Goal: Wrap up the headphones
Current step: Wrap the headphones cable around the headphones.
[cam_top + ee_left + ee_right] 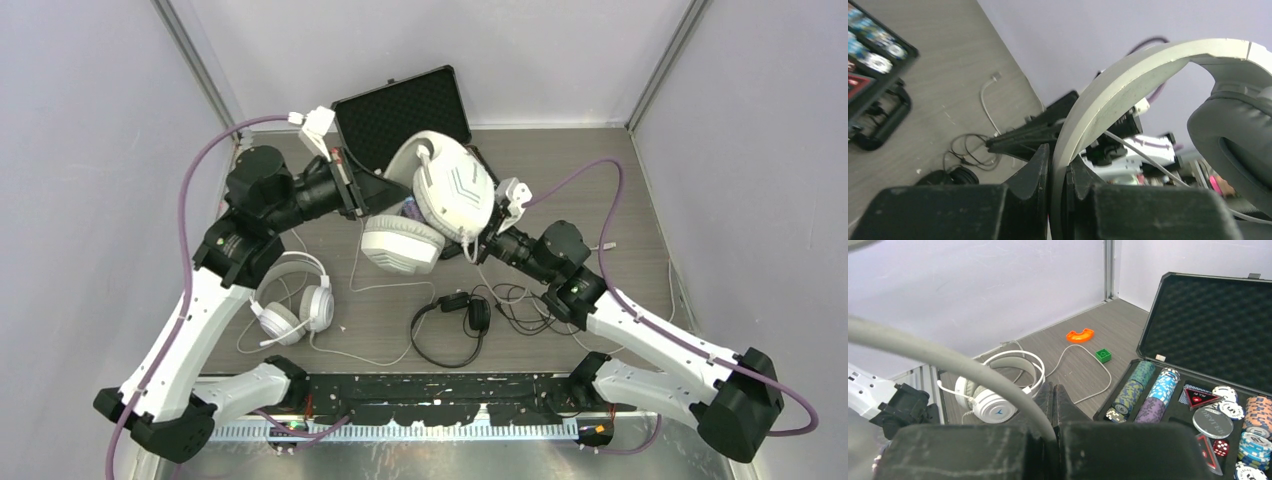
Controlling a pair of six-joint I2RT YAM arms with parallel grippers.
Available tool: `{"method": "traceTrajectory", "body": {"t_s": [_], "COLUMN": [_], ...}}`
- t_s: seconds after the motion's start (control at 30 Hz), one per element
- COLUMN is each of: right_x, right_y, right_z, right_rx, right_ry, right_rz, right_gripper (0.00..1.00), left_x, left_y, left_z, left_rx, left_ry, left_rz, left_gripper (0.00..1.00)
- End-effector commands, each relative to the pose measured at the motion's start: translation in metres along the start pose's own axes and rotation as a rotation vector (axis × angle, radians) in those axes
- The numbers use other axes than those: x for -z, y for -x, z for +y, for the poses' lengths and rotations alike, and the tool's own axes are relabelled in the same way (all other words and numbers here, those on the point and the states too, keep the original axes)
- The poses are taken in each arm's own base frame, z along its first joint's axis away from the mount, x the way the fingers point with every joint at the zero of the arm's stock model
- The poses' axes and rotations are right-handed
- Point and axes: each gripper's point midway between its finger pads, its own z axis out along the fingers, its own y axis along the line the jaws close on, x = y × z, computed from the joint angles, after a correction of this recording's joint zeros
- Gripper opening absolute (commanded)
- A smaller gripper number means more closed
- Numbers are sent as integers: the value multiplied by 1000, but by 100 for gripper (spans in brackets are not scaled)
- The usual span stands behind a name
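Observation:
The bulky white-grey over-ear headphones [452, 188] hang in the air above the table's middle. My left gripper [378, 195] is shut on their headband [1128, 75], which passes between its jaws in the left wrist view [1058, 170]; a grey ear pad [1233, 145] hangs at the right. My right gripper [483, 248] is shut on the pair's thick grey-white cord [948, 360], which runs into the closed jaws in the right wrist view [1054, 395]. The white round-cup pair [295, 300] lies at the left, also in the right wrist view [993, 400]. The slim black pair [455, 320] lies in front.
An open black case [400, 115] with poker chips [1153, 395] stands at the back. An orange piece [1080, 335] and a green brick [1103, 355] lie near the back corner. Loose white and black cords [515, 300] trail over the table.

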Motion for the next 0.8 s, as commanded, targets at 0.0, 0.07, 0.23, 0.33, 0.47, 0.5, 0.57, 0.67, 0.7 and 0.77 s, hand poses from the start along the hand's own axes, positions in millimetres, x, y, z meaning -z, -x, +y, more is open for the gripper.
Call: {"method": "traceTrajectory", "body": {"t_s": [0.0, 0.07, 0.23, 0.33, 0.47, 0.5, 0.57, 0.67, 0.7, 0.77], "right_x": [-12, -13, -11, -9, -3, -1, 5, 15, 18, 25], "right_y": [35, 34, 33, 32, 34, 35, 35, 33, 32, 28], "right_z": [2, 0, -8, -14, -22, -23, -26, -26, -25, -22], "right_rx": [59, 69, 89, 93, 94, 94, 98, 97, 91, 72], "right_ry": [16, 6, -37, -70, -122, -134, -154, -175, -178, -171], "right_rz": [-84, -74, -46, -25, 3, 11, 34, 83, 100, 140], "right_gripper": [0, 0, 0, 0, 0, 0, 0, 0, 0, 0], "left_x": [4, 4, 6, 10, 18, 20, 23, 28, 31, 36], "left_y": [-20, -33, -61, -74, -85, -86, -85, -80, -78, -73], "left_z": [-47, -44, -26, -13, 6, 11, 26, 48, 54, 65], "left_rx": [-16, -25, -60, -79, -172, -200, -275, -392, -431, -503], "left_ry": [-290, -321, -321, -286, -224, -199, -121, -13, 14, 73], "left_rz": [158, 235, 374, 424, 450, 453, 439, 411, 401, 382], "left_gripper": [0, 0, 0, 0, 0, 0, 0, 0, 0, 0]}}
